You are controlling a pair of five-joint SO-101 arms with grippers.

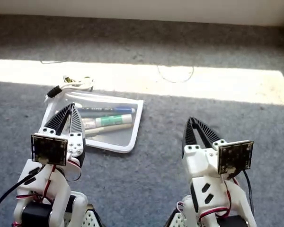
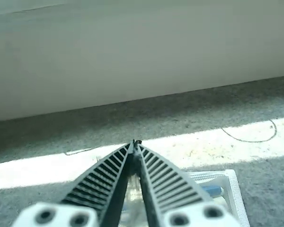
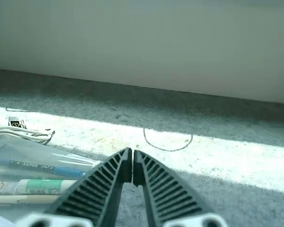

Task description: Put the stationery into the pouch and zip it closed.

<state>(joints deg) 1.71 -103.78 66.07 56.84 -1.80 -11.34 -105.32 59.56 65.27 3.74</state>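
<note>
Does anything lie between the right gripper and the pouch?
Nothing visible does. Bare carpet separates the right gripper, jaws shut, from the pouch at its side edge. The left gripper sits over the pouch's other end.

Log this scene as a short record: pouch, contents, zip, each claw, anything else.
pouch: clear, flat on the carpet
contents: blue pen, green marker and pale stick, lying inside
zip: cannot tell whether closed
left claw: shut, over the pouch's left end
right claw: shut, over bare carpet right of the pouch
other: white cord at the pouch's far left corner; thread loop in the sunlit strip
</note>
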